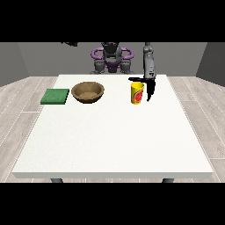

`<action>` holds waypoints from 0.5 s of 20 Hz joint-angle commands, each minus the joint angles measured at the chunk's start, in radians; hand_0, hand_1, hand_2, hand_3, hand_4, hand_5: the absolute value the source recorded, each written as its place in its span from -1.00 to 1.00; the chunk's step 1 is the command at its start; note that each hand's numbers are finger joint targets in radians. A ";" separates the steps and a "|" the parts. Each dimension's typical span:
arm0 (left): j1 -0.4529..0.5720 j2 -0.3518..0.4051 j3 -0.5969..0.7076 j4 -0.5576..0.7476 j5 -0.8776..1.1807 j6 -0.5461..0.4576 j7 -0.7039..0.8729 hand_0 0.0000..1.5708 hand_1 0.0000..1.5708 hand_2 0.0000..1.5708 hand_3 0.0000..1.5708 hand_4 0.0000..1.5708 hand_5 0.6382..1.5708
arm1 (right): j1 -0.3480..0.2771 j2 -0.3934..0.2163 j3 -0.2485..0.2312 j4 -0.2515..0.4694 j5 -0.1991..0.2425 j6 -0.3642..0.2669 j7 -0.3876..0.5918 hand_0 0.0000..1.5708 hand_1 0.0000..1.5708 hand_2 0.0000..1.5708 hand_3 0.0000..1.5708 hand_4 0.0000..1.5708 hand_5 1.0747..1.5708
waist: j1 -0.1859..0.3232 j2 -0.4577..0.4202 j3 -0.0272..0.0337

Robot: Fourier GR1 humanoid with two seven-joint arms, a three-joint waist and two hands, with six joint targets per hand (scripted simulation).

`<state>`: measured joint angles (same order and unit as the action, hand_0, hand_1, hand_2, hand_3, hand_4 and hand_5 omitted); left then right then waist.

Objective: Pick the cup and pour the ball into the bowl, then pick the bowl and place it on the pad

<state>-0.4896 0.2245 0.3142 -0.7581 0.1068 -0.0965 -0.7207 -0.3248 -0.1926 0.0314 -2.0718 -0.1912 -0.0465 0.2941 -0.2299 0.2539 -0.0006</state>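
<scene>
Table (pixel 114 145) front half bare of task items; everything sits along the far third, nearer the robot.

Cup (pixel 137 92): yellow with a red mark, upright, long axis vertical, standing on the table at the view's right of centre. Ball not visible from this angle; presumably inside the cup, cannot confirm.

Hand at the view's right (pixel 149 88): hangs down from a grey forearm, right beside the cup on its right flank. Fingers point downward, roughly straight, alongside the cup wall; a dark part, likely the thumb, reaches across just above the cup rim towards the view's left. Cannot tell whether fingers touch the cup. Nothing is clearly held; hand reads as spread around the cup, not closed on it.

Bowl (pixel 88 92): brown, wooden look, upright, well to the view's left of the cup, at about the same depth.

Pad (pixel 55 96): green, flat, just beside the bowl on its left, at the table's left edge.

Other hand: not seen over the table.

Judgement: step in hand is the cup grasp, task barely begun. Key relation: cup lies immediately to the view's left of the hand, so closing needs little or no travel. Pour then means carrying the cup leftwards across the gap to the bowl. Risk: tipping the upright cup on closure.

Robot torso (pixel 111 57) farthest back, behind the table.
</scene>
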 commanded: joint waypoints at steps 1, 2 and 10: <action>-0.060 0.046 0.039 0.114 0.007 0.000 -0.064 -1.00 -1.00 -1.00 -1.00 -1.00 0.71 | -0.011 -0.033 -0.057 -0.064 -0.049 0.030 0.022 -1.00 -1.00 -1.00 -1.00 -1.00 0.99 | -0.036 0.055 -0.0004; -0.043 0.037 0.026 0.144 0.005 -0.031 -0.088 -1.00 -1.00 -1.00 -1.00 -1.00 0.70 | 0.023 -0.021 -0.033 -0.099 -0.016 0.006 0.049 -1.00 -1.00 -1.00 -1.00 -1.00 0.98 | -0.017 0.017 -0.0005; -0.050 0.071 0.007 0.157 -0.104 0.195 -0.214 0.68 0.68 1.00 1.00 0.23 0.91 | -0.004 -0.090 -0.162 -0.089 -0.132 0.082 0.030 -1.00 -1.00 -1.00 -1.00 -1.00 0.97 | -0.062 0.075 0.0006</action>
<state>-0.5512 0.2742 0.3386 -0.6002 0.0677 -0.0177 -0.8685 -0.3159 -0.2566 -0.0812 -2.1742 -0.2830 0.0115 0.3262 -0.2844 0.3148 -0.0008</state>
